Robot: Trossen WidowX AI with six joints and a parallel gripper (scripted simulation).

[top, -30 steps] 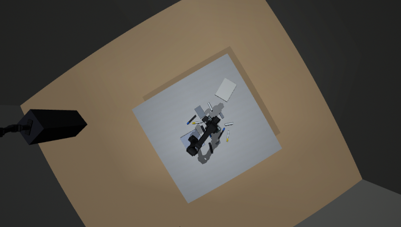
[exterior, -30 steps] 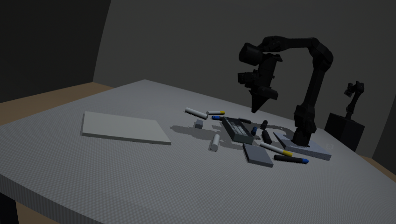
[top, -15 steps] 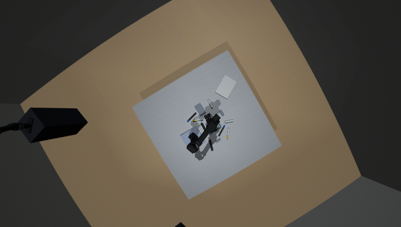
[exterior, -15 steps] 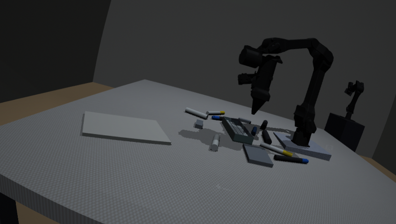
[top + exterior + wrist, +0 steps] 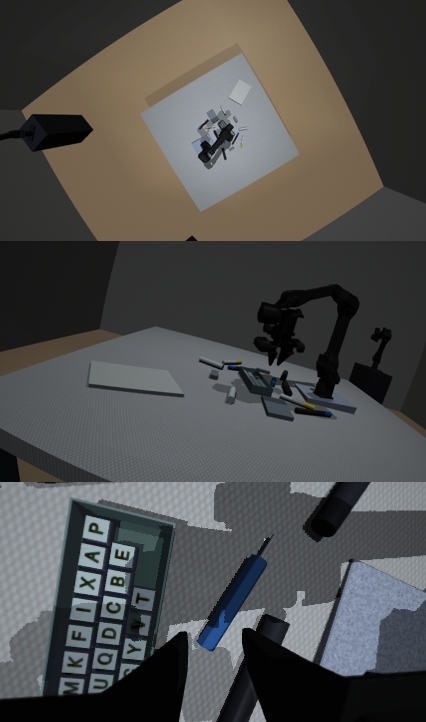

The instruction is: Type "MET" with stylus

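The dark green keyboard with white letter keys lies in the middle of the desk. The blue stylus, with a thin dark tip, lies flat on the desk right beside the keyboard's long side. My gripper hangs above the stylus with its fingers apart and nothing between them. In the wrist view the stylus's blunt end shows in the gap between the two fingertips, lower down on the desk.
Two black cylinders lie close to the stylus. The arm's pale base plate is on the right. Markers, a white cylinder, grey blocks and a white pad lie around.
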